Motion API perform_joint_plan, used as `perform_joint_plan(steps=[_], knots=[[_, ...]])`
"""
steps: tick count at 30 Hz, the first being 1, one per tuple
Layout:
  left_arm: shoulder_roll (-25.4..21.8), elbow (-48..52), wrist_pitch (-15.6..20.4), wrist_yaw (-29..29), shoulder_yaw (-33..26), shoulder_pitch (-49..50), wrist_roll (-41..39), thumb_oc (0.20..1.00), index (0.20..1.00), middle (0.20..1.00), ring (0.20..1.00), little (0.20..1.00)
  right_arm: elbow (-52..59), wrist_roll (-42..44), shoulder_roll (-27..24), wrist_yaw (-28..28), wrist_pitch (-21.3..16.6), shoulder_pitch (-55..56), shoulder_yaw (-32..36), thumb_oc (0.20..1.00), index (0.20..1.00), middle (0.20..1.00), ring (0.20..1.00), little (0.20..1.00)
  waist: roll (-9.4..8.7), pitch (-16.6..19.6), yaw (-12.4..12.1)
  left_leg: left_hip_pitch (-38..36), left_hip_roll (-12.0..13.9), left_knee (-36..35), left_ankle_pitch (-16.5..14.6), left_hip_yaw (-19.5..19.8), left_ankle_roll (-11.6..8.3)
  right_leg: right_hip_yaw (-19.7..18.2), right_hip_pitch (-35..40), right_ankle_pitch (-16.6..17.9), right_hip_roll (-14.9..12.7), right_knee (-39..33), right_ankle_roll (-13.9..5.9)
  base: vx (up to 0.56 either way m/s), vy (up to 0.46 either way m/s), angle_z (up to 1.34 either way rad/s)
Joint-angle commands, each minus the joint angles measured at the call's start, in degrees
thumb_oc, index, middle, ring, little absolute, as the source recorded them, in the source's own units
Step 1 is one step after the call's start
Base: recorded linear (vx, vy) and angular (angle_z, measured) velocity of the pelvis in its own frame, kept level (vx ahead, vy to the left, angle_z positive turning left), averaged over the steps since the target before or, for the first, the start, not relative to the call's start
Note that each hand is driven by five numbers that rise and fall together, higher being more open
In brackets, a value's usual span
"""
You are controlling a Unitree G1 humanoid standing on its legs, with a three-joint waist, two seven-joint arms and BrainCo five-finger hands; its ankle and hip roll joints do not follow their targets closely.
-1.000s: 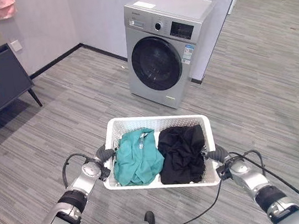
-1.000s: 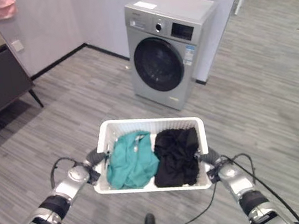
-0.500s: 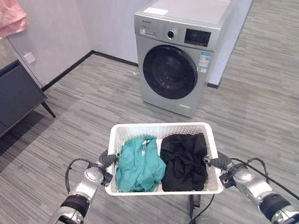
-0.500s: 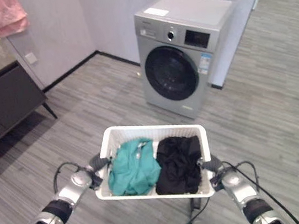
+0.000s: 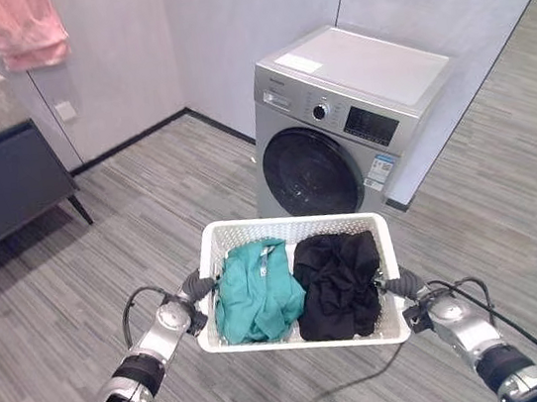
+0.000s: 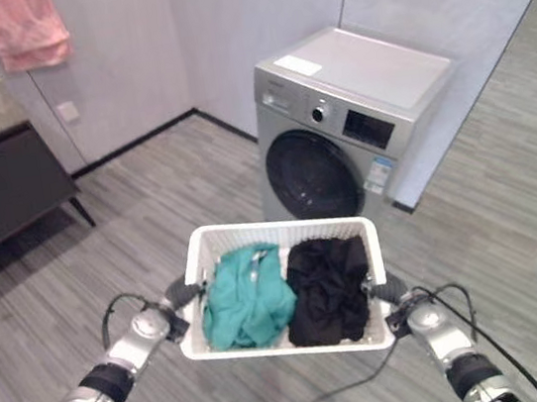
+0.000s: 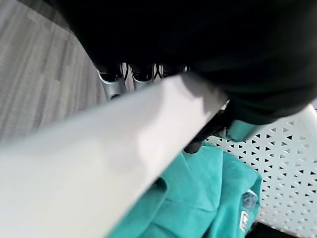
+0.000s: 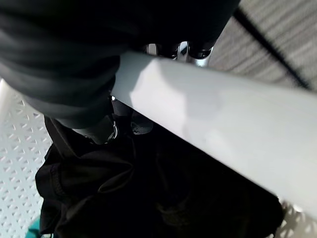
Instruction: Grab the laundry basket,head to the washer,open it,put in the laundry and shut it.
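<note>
The white perforated plastic laundry basket (image 5: pixel 379 245), holding a teal garment (image 5: pixel 256 291) and a black garment (image 5: pixel 337 284), hangs just before the silver front-loading washer (image 5: pixel 342 121), whose door is closed. Wrist views show the left hand (image 7: pixel 116 79) and right hand (image 8: pixel 106 126) curled round its rim.

White perforated laundry basket (image 5: pixel 216 238) holding teal (image 5: pixel 257 291) and black clothes (image 5: pixel 337 284), before the silver washer (image 5: pixel 352 119), door shut

Grey plank floor (image 5: pixel 147 193): washer (image 5: pixel 344 130) by wall, dark cabinet (image 5: pixel 1 184) on legs at left.
</note>
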State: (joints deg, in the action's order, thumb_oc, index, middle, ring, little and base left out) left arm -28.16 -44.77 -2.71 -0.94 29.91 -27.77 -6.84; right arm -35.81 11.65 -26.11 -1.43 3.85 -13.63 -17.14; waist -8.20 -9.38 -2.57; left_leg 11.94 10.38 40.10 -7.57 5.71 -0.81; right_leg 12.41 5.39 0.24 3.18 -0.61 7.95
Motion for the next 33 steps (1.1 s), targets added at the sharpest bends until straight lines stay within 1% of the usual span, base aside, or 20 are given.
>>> perform_joint_plan(steps=[1,2,3,4,5,6,7,8,9,10,11,13,14,15,17,18,20,25,28,33], knots=[[-1.6,1.3,3.7,-1.6,0.1,-7.5,-1.9,0.200,0.200,0.200,0.200,0.200,2.6,1.4,-5.3,1.1,-4.0,-2.2,2.7,0.200,0.200,0.200,0.200,0.200,1.94,0.9,-2.9,-3.7,1.2,-20.9,9.4,-0.7,-1.31,-0.8,-1.4,-4.9,-5.6,5.4,-11.21,0.23,0.169,-0.12],[-1.6,0.4,3.9,-1.8,0.5,-7.9,-2.0,0.200,0.200,0.200,0.200,0.200,2.2,1.2,-5.1,1.4,-4.3,-2.5,2.5,0.200,0.200,0.200,0.200,0.200,2.66,1.0,-3.5,-1.7,0.9,-26.0,11.8,1.2,-2.51,-1.3,-0.4,-5.5,-5.2,5.3,-11.57,0.23,0.161,-0.25],[-1.6,0.3,4.0,-1.7,0.8,-8.1,-2.3,0.200,0.200,0.200,0.200,0.200,2.0,1.1,-4.9,1.5,-4.4,-2.5,2.6,0.200,0.200,0.200,0.200,0.200,3.07,0.7,-4.0,-1.6,0.8,-29.7,13.4,2.1,-3.02,-1.5,0.3,-6.1,-5.0,5.6,-11.51,0.15,0.116,-0.25],[-1.6,0.3,4.1,-1.7,0.8,-8.1,-2.3,0.200,0.200,0.200,0.200,0.200,2.0,1.1,-4.9,1.5,-4.4,-2.5,2.6,0.200,0.200,0.200,0.200,0.200,3.01,0.6,-4.0,-2.0,0.8,-30.1,13.6,2.1,-3.05,-1.6,0.4,-6.1,-5.1,5.6,-11.49,0.19,0.139,-0.23],[-1.9,-0.1,4.3,-1.9,1.5,-9.1,-2.5,0.200,0.200,0.200,0.200,0.200,1.1,1.0,-4.2,1.8,-4.8,-2.7,2.3,0.200,0.200,0.200,0.200,0.200,3.66,0.3,-5.0,-0.8,-1.0,-33.3,14.7,4.3,-3.84,-2.4,2.0,-7.1,-4.9,6.3,-11.65,0.25,0.256,-0.32],[-1.9,-0.3,4.5,-1.7,1.9,-9.7,-2.3,0.200,0.200,0.200,0.200,0.200,0.3,0.8,-3.8,1.5,-4.7,-3.2,2.0,0.200,0.200,0.200,0.200,0.200,4.37,0.8,-5.3,-1.8,-2.4,-34.0,14.0,5.5,-4.15,-3.3,2.9,-7.8,-5.4,6.8,-12.41,0.25,0.260,-0.41],[-1.9,-0.3,4.5,-1.7,1.8,-9.7,-2.2,0.200,0.200,0.200,0.200,0.200,0.3,0.8,-3.8,1.5,-4.7,-3.2,2.0,0.200,0.200,0.200,0.200,0.200,4.37,0.7,-5.4,-2.0,-2.3,-34.0,13.9,5.4,-4.13,-3.4,3.0,-7.9,-5.4,6.8,-12.43,0.26,0.329,-0.72],[-1.2,-1.0,4.8,-1.7,2.4,-9.8,-1.9,0.200,0.200,0.200,0.200,0.200,0.1,0.2,-3.6,1.3,-4.6,-3.2,2.1,0.200,0.200,0.200,0.200,0.200,4.67,1.6,-5.4,-3.2,-3.5,-32.1,12.4,5.2,-4.20,-4.0,3.9,-8.3,-6.9,7.1,-13.26,0.14,0.179,-0.70],[-1.1,-1.0,4.9,-1.7,2.4,-9.8,-1.9,0.200,0.200,0.200,0.200,0.200,0.1,0.2,-3.6,1.3,-4.6,-3.2,2.1,0.200,0.200,0.200,0.200,0.200,4.66,1.6,-5.5,-3.2,-3.5,-31.9,12.2,5.1,-4.16,-4.1,3.9,-8.4,-6.9,7.1,-13.30,0.21,0.264,-0.75],[-1.1,-1.3,5.0,-1.8,2.5,-9.7,-1.7,0.200,0.200,0.200,0.200,0.200,-0.1,-0.1,-3.5,1.3,-4.5,-3.2,2.1,0.200,0.200,0.200,0.200,0.200,4.79,2.3,-5.4,-4.1,-4.1,-32.0,11.5,5.2,-3.87,-4.5,4.1,-8.4,-7.8,7.5,-13.56,0.20,0.277,-0.52],[-1.0,-1.9,5.3,-1.8,2.6,-9.3,-1.8,0.200,0.200,0.200,0.200,0.200,-0.8,-0.4,-3.0,1.1,-4.3,-3.0,2.2,0.200,0.200,0.200,0.200,0.200,5.08,3.4,-5.6,-6.5,-5.0,-32.6,10.2,3.4,-2.98,-5.6,3.9,-8.5,-9.6,8.9,-14.53,0.25,0.375,-0.42],[-1.4,-1.5,5.4,-1.6,1.8,-8.1,-1.7,0.200,0.200,0.200,0.200,0.200,-0.8,0.5,-2.1,1.3,-4.7,-1.8,3.4,0.200,0.200,0.200,0.200,0.200,5.60,4.7,-5.0,-8.9,-5.9,-33.9,9.4,1.0,-1.52,-6.9,3.3,-8.0,-11.3,9.9,-15.64,0.21,0.324,-0.52],[-1.4,-1.5,5.4,-1.6,1.8,-8.1,-1.7,0.200,0.200,0.200,0.200,0.200,-0.8,0.5,-2.1,1.3,-4.7,-1.7,3.4,0.200,0.200,0.200,0.200,0.200,5.59,4.7,-5.0,-9.0,-6.0,-34.0,9.4,0.9,-1.51,-7.0,3.3,-8.0,-11.3,9.9,-15.65,0.14,0.224,-0.79],[-1.5,-1.0,5.4,-1.4,1.1,-6.9,-1.6,0.200,0.200,0.200,0.200,0.200,-0.6,1.4,-1.5,1.4,-5.1,-0.7,4.7,0.200,0.200,0.200,0.200,0.200,5.97,5.2,-4.6,-9.8,-6.4,-34.7,9.1,-0.2,-0.96,-7.2,3.1,-7.8,-12.1,9.9,-16.15,0.05,0.096,-0.63],[-1.5,-1.0,5.4,-1.4,1.1,-6.9,-1.6,0.200,0.200,0.200,0.200,0.200,-0.6,1.4,-1.5,1.4,-5.1,-0.7,4.7,0.200,0.200,0.200,0.200,0.200,5.96,5.2,-4.6,-9.9,-6.4,-34.7,9.1,-0.2,-0.95,-7.3,3.1,-7.8,-12.1,9.9,-16.16,0.05,0.100,-0.35],[-1.2,-1.2,5.6,-1.1,-0.2,-4.9,-1.4,0.200,0.200,0.200,0.200,0.200,-0.6,6.9,0.6,0.7,-6.7,1.5,7.7,0.200,0.200,0.200,0.200,0.200,6.65,5.8,-3.7,-10.7,-7.0,-36.9,9.3,-1.1,-0.36,-7.4,2.8,-7.3,-12.9,8.9,-16.83,0.04,0.104,-0.09],[-1.1,-0.7,5.6,-0.9,-0.7,-4.1,-1.4,0.200,0.200,0.200,0.200,0.200,-0.6,7.7,0.8,0.7,-7.1,2.4,8.4,0.200,0.200,0.200,0.200,0.200,6.75,6.0,-3.5,-11.1,-7.0,-37.8,9.6,-1.2,-0.30,-7.2,2.9,-7.2,-13.0,8.4,-16.97,0.04,0.076,0.01],[-0.5,0.5,6.0,-0.1,-2.3,-1.6,-0.7,0.200,0.200,0.200,0.200,0.200,-0.3,13.8,1.6,-0.1,-9.0,7.1,13.2,0.200,0.200,0.200,0.200,0.200,6.86,6.4,-2.7,-11.7,-7.0,-40.5,10.7,-1.1,-0.48,-6.0,3.1,-6.8,-13.1,6.2,-17.31,0.00,-0.003,0.04],[-0.1,0.8,6.2,-0.1,-3.5,-0.4,0.0,0.200,0.200,0.200,0.200,0.200,0.6,13.1,1.0,0.8,-10.0,9.8,15.6,0.200,0.200,0.200,0.200,0.200,6.66,6.3,-2.5,-11.6,-6.7,-40.9,11.0,-0.4,-0.84,-5.2,3.6,-7.0,-12.8,5.0,-17.11,0.00,-0.043,0.11],[0.2,-0.3,6.4,-0.7,-4.2,0.0,0.6,0.200,0.200,0.200,0.200,0.200,1.4,9.9,-0.1,2.3,-10.6,10.4,16.6,0.200,0.200,0.200,0.200,0.200,6.56,6.0,-2.7,-12.0,-6.2,-41.3,11.4,0.3,-1.29,-4.3,4.5,-7.1,-12.3,4.2,-16.94,0.01,-0.058,0.08]])
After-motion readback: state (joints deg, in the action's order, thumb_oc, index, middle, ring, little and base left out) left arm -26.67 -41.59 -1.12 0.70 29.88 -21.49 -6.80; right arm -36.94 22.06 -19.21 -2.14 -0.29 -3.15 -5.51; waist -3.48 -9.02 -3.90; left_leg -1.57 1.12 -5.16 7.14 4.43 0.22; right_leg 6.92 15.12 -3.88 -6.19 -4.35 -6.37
